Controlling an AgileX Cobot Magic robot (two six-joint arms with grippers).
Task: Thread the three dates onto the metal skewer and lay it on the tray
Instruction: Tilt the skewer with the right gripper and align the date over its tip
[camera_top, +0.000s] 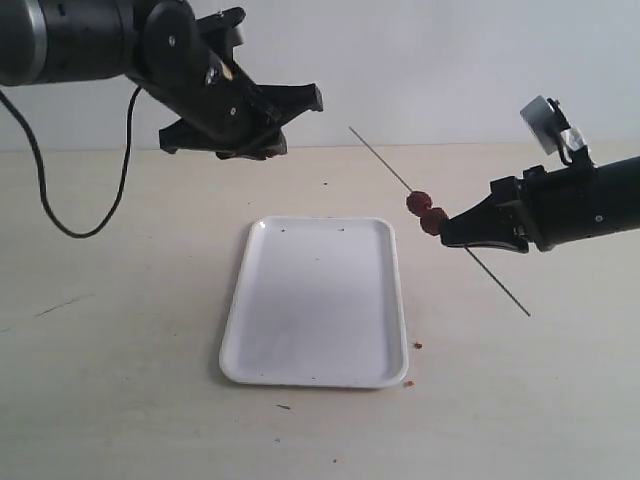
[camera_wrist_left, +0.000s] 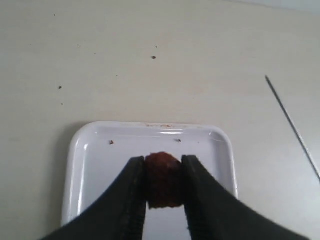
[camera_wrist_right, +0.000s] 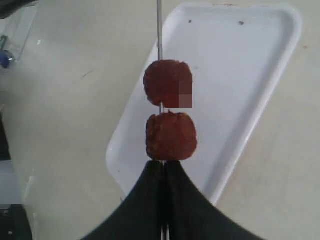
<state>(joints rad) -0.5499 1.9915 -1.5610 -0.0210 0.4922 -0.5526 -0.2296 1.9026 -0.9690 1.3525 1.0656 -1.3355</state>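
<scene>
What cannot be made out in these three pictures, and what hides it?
Exterior view: the third date is lost between the dark fingers of the left gripper.
Left wrist view: the metal skewer is cut off by the picture's edge; the right gripper is out of frame.
Right wrist view: the skewer's tip is cut off by the edge; a blocky blur covers part of the farther threaded date.

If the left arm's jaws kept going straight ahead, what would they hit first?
Probably the white tray or the table by its edge: the left gripper, holding a wrinkled reddish-brown date, seems aimed down that way, well to the left of the thin grey metal skewer, though depth is unclear.
</scene>
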